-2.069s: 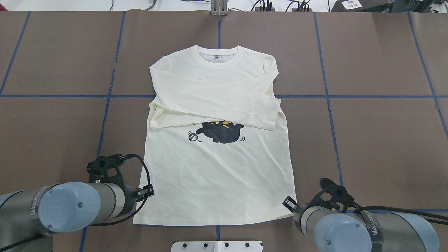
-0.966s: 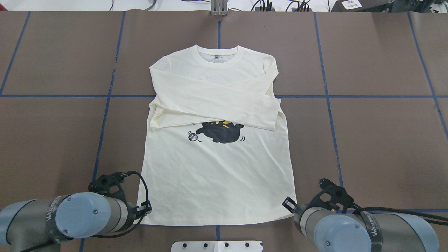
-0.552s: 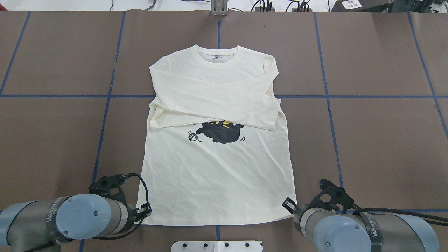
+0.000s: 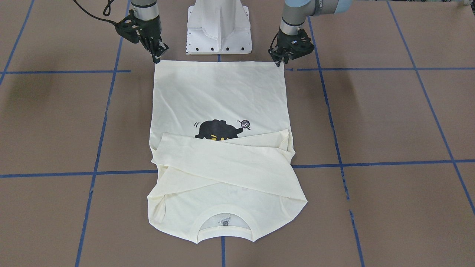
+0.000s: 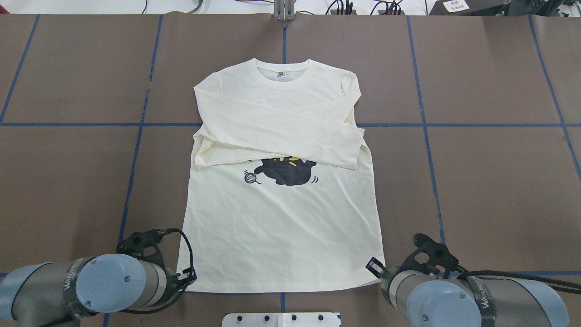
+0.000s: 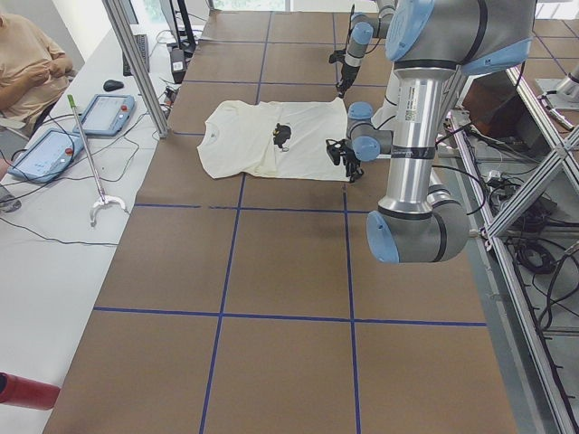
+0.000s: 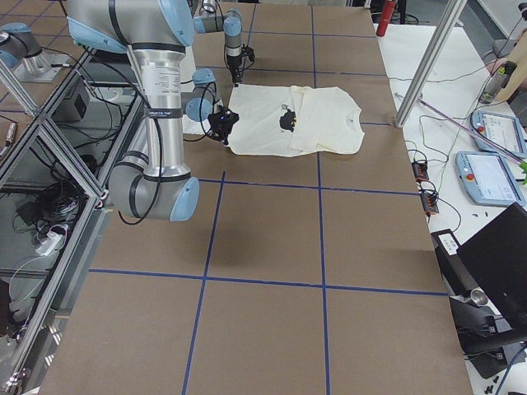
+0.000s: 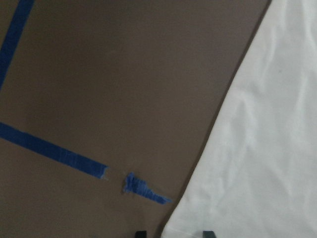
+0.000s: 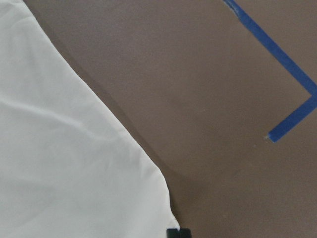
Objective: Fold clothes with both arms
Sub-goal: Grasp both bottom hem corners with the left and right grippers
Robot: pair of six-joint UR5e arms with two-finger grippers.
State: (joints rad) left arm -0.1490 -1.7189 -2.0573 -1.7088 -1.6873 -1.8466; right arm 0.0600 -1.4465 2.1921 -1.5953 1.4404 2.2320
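Cat-print T-shirt (image 5: 281, 227) flat, sleeves crossed, left wrist view alone shows left gripper (image 8: 174, 234) jaws apart astride hem corner, right gripper (image 4: 158, 57) at other corner, shut

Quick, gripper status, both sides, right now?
Left gripper: open, fingertips straddling a hem corner of the T-shirt, not gripping.
Right gripper: looks shut on the other hem corner of the T-shirt.

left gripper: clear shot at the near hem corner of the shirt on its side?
Probably yes. The left gripper sits right at the T-shirt's hem corner; its wrist view shows the fingertips apart, cloth edge between them. Only bare table around, nothing in the way.
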